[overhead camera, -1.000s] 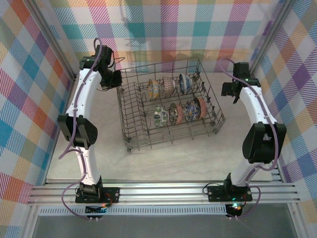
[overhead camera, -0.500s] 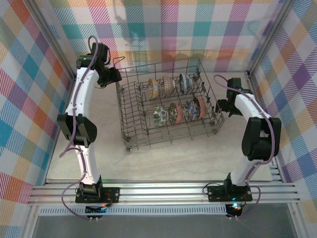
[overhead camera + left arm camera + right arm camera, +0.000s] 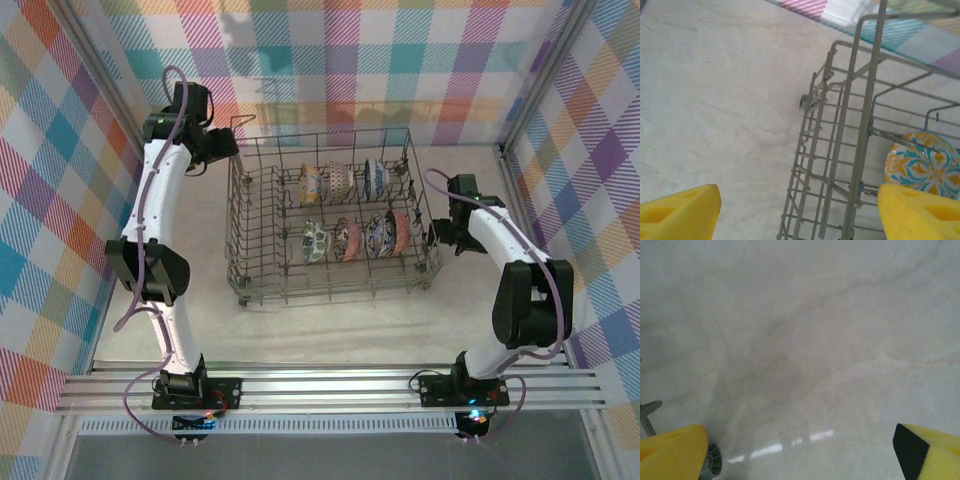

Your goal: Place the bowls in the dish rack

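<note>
Bowls [image 3: 347, 240] all racked; loading looks finished. My left gripper [image 3: 800, 215] gapes, dish rack [image 3: 262, 240] corner between fingers. Right gripper [image 3: 800, 450] gapes, empty, bare table beneath. Next: back away without snagging wire.

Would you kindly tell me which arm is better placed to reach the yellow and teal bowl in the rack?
Probably left. The left gripper is open over the rack's far left corner, and that bowl stands nearby in its wrist view. The right gripper is open beside the rack's right side.
</note>
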`<state>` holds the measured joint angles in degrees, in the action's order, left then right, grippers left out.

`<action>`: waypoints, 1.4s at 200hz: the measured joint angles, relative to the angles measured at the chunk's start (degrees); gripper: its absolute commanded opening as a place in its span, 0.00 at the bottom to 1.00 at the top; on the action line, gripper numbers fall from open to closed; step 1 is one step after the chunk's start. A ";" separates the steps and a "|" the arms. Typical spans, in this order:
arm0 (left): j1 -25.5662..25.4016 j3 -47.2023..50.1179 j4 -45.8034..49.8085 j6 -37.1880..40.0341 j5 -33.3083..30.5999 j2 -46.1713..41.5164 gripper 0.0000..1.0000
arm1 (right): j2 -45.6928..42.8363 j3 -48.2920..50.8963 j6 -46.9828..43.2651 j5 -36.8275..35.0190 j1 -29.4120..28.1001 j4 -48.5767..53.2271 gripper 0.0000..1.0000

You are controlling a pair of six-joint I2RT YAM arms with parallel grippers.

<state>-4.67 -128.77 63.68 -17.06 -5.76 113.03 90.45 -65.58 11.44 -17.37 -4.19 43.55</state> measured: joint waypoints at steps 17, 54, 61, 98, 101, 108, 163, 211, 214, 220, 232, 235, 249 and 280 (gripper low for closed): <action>0.79 0.35 -0.90 0.17 -0.20 -0.72 0.82 | -1.53 1.07 1.73 -0.31 -1.46 2.47 0.95; 1.49 2.58 -1.99 0.90 -1.66 -1.92 0.88 | -4.42 3.23 5.57 -1.88 -4.57 5.81 0.96; 1.49 3.21 -2.45 1.18 -1.97 -2.32 0.89 | -5.27 3.93 5.84 -2.08 -4.87 5.92 0.96; 2.80 7.02 -4.07 1.68 -2.49 -6.05 0.95 | -8.28 4.00 5.44 -4.11 -4.55 7.32 0.98; 3.13 7.43 -4.33 1.77 -2.49 -6.54 0.96 | -8.28 3.80 5.31 -4.17 -4.15 7.41 0.98; 3.93 8.63 -5.01 1.77 -2.45 -7.82 0.99 | -8.26 3.19 4.98 -4.26 -3.43 7.50 0.98; 10.75 22.95 -13.92 1.95 -1.33 -21.29 1.00 | -7.61 -0.63 1.14 -5.11 3.41 -0.44 0.99; 15.32 55.80 -32.44 2.99 -5.14 -31.74 1.00 | -4.11 1.66 -1.86 -0.59 10.10 -16.37 0.99; 15.32 57.94 -33.48 3.06 -5.35 -31.95 1.00 | -4.15 2.43 -1.90 -0.44 10.60 -17.44 0.99; 15.32 62.90 -36.15 3.30 -5.75 -32.54 1.00 | -4.48 4.48 -1.97 -0.22 11.67 -20.09 0.99; 15.32 71.67 -42.14 3.54 -6.36 -33.48 1.00 | -5.55 9.51 -2.10 -0.04 12.92 -24.92 0.99; 15.32 74.27 -43.78 3.65 -6.43 -33.79 1.00 | -5.95 10.91 -2.08 -0.04 13.00 -26.12 0.99; 15.23 83.95 -50.73 3.72 -7.15 -35.60 1.00 | -8.39 18.60 -1.97 0.94 12.72 -31.67 0.99; 12.79 99.45 -68.02 5.35 -9.25 -39.91 1.00 | -12.96 30.69 -1.29 6.54 11.50 -42.07 0.99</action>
<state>8.12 -29.32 -4.34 -11.70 -15.00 73.12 77.49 -34.89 10.15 -10.83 7.31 1.48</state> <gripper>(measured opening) 0.997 0.992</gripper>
